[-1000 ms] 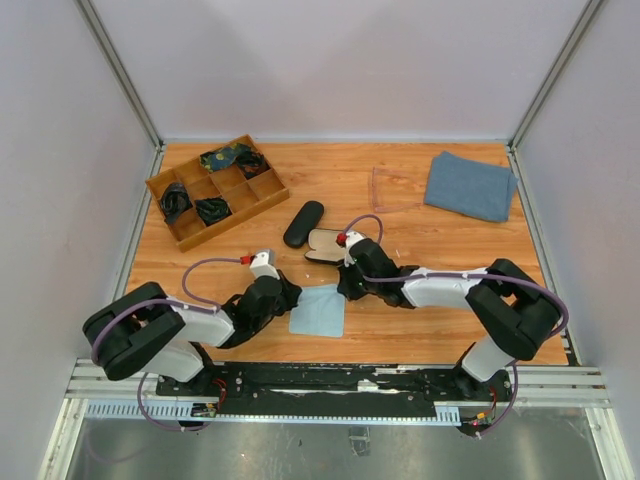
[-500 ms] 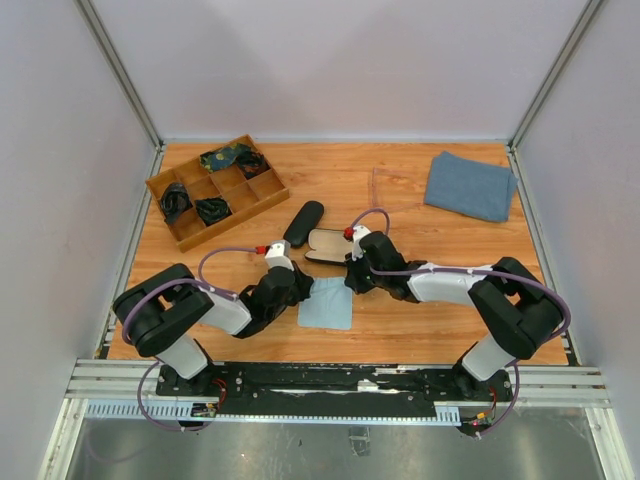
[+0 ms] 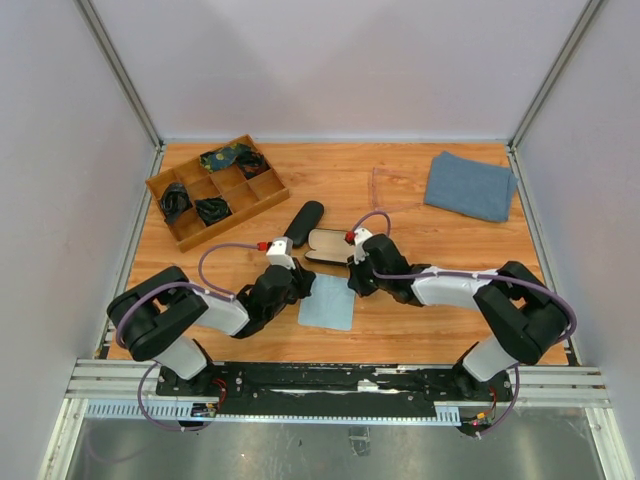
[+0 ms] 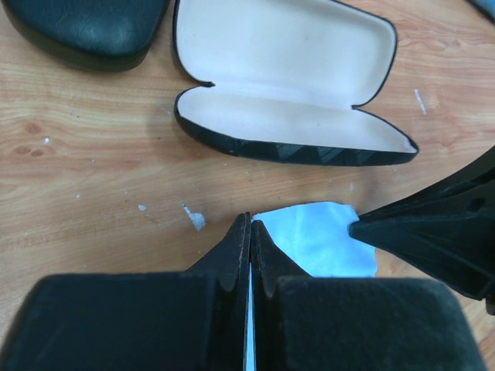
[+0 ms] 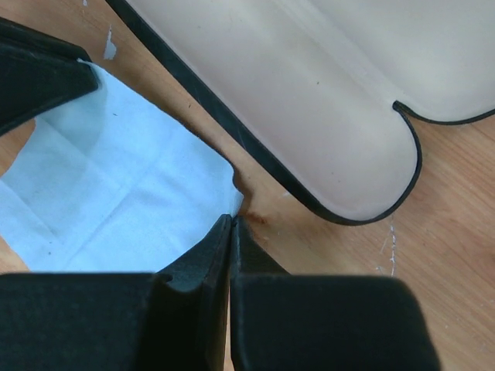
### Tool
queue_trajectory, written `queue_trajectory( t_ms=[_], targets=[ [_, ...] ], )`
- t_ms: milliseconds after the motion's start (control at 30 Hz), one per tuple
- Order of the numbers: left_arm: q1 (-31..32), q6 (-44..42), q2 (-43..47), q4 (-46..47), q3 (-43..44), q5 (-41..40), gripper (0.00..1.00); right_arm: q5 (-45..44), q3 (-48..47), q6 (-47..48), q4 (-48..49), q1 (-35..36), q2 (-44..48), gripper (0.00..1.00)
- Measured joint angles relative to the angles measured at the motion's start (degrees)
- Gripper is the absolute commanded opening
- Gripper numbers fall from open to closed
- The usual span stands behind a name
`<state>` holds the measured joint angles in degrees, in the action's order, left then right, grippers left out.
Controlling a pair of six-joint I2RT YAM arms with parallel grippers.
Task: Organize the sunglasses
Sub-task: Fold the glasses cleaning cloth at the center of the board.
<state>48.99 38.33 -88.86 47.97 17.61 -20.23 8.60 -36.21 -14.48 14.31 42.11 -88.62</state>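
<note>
A light blue cloth [image 3: 328,303] lies flat in front of an open black case with a cream lining [image 3: 326,245]. My left gripper [image 3: 299,287] is shut on the cloth's left far corner [image 4: 317,239]. My right gripper [image 3: 356,284] is shut on its right far corner [image 5: 139,193]. The open case shows empty in the left wrist view [image 4: 286,93] and in the right wrist view [image 5: 325,100]. A faint reddish rectangular outline lies at the far middle of the table. I cannot pick out any sunglasses.
A closed black case [image 3: 303,221] lies left of the open one. A wooden divided tray [image 3: 262,192] at the far left holds dark bundles. A folded blue towel [image 3: 470,185] lies at the far right.
Both grippers have carried the cloth a little right and toward the open case. The left arm has reached farther in.
</note>
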Motion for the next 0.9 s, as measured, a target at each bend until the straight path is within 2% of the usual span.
queue_trajectory(
  t_ms=[533,900],
  targets=[
    [1.44,-2.58,3.80,2.62,-3.61,2.51,0.01,-0.11,3.52,2.25,0.94,2.89,6.05,0.01],
    [2.49,-2.84,7.41,3.04,-6.27,2.56,0.00,-1.42,5.42,3.67,1.16,7.65,9.31,0.01]
  ],
)
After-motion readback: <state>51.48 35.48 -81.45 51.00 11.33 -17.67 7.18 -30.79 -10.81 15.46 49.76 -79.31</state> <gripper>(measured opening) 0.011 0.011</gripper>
